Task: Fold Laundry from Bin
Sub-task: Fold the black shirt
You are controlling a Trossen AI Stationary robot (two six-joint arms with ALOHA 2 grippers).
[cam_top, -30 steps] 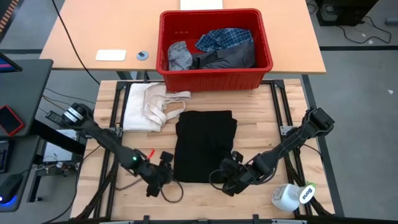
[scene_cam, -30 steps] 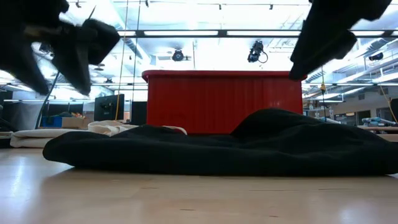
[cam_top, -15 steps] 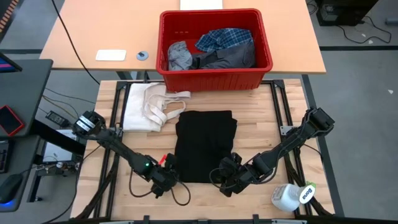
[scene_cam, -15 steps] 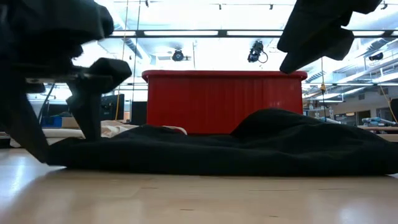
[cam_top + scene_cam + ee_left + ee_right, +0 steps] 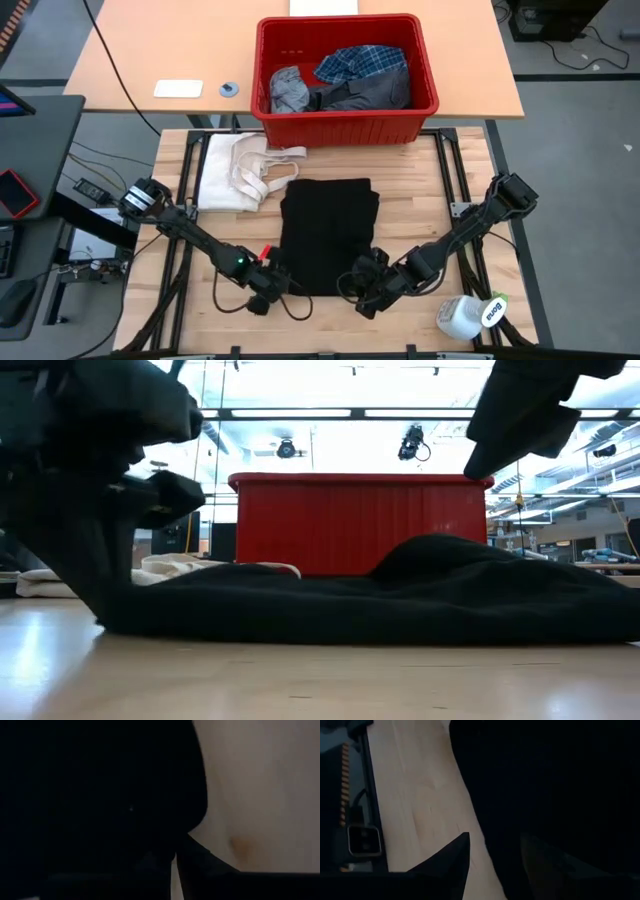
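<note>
A black garment (image 5: 330,235), folded into a rectangle, lies flat in the middle of the wooden table. My left gripper (image 5: 283,282) is down at the garment's near-left corner and shut on it; the low view shows that gripper (image 5: 105,595) at the cloth's left end. My right gripper (image 5: 360,284) stands open above the near-right corner, and in the low view its fingers (image 5: 500,440) hang clear of the cloth. The red bin (image 5: 345,110) at the far edge holds a blue-and-white plaid shirt (image 5: 362,62) and grey garments (image 5: 290,90). My left gripper pinches the black garment's near-left corner (image 5: 192,827) between its two fingers, coming slanting down from the table's near-left side. Whether it has one layer or several cannot be told. The garment stays lying on the table.
A cream-white cloth with strap loops (image 5: 245,170) lies at the table's far left, beside the garment. A white bottle (image 5: 470,315) lies at the near-right corner. A cable (image 5: 285,310) loops on the table near my left gripper. Bare wood shows on either side of the garment.
My left gripper has come down and toward the garment's near-left corner, its open fingers straddled the cloth's edge, then it shut on it. The cloth's left end has drawn in a little. My right gripper has kept still above the other corner.
</note>
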